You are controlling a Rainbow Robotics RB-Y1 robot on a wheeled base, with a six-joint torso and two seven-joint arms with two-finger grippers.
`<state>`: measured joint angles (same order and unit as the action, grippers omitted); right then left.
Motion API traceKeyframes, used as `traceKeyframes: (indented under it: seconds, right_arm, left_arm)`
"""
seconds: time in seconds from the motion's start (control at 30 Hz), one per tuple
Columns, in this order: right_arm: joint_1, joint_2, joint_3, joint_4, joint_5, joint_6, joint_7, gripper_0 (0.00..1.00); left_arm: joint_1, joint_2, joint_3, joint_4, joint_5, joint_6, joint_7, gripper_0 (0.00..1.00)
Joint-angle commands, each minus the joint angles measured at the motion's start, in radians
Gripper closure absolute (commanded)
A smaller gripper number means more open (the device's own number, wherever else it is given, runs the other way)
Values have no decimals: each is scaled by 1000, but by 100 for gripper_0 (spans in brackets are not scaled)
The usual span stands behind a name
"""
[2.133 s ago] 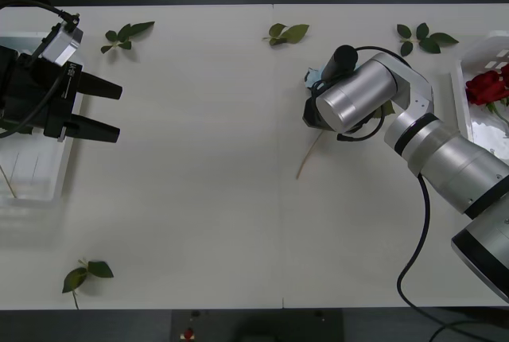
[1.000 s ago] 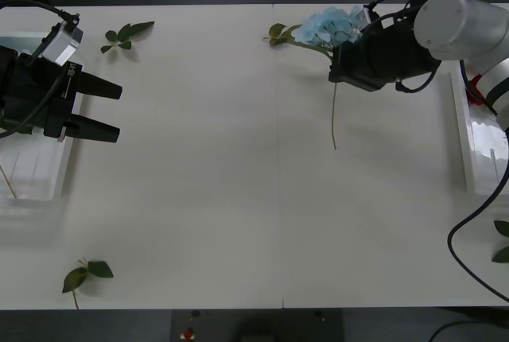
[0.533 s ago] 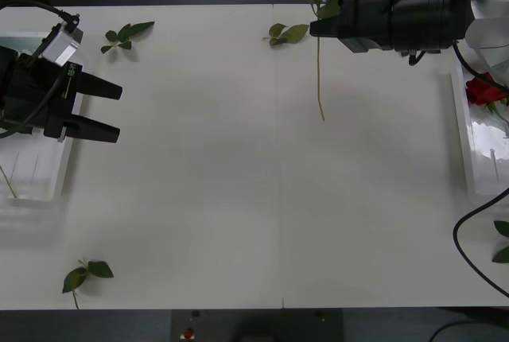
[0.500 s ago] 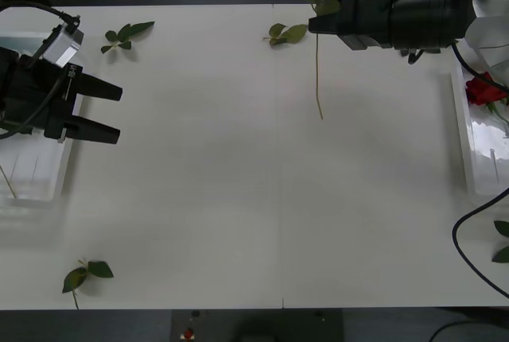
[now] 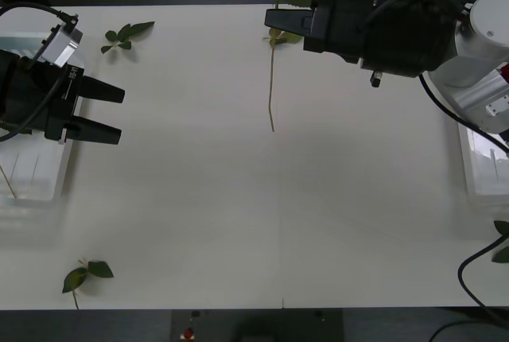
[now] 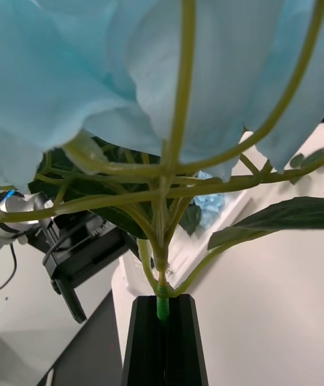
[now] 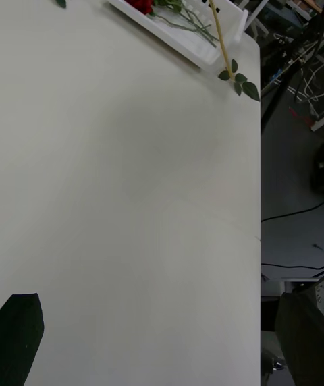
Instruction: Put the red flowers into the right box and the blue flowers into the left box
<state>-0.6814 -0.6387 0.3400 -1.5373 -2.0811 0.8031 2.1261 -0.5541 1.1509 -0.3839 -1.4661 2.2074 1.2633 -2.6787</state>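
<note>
Blue flower [image 6: 135, 55] pinched by right gripper [image 6: 162, 305] above table [image 5: 238, 199], stem hanging. Leaf sprigs [image 5: 126, 36] scattered. Left gripper [image 5: 102, 111] spread open beside left box [image 5: 44, 187].

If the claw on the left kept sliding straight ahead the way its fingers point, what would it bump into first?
Probably the white box with the red roses at the right edge of the table: the open left gripper points across bare tabletop. The hanging stem of the blue flower seems off its line, though depth is unclear.

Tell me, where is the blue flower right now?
The blue flower is up in the air over the far middle of the table, pinched by the right gripper, its stem hanging down near a leaf sprig.
</note>
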Motion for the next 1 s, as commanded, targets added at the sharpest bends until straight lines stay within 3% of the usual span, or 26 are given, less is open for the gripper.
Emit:
traceKeyframes:
  seconds: [0.03,0.37,0.73,1.0]
  right_arm:
    - [34,68,-4,-90,-5,-45,43,100]
    - [59,220,16,-101,84,-96,74,100]
    - [57,266,86,-119,81,-190,94,100]
    - [52,287,109,-119,81,-229,101,100]
  left_arm:
    - [8,15,17,0,34,18,-27,0]
    - [25,-8,16,0,133,53,79,0]
    - [34,-99,16,-2,147,59,309,0]
    - [34,-178,16,-11,129,38,367,0]
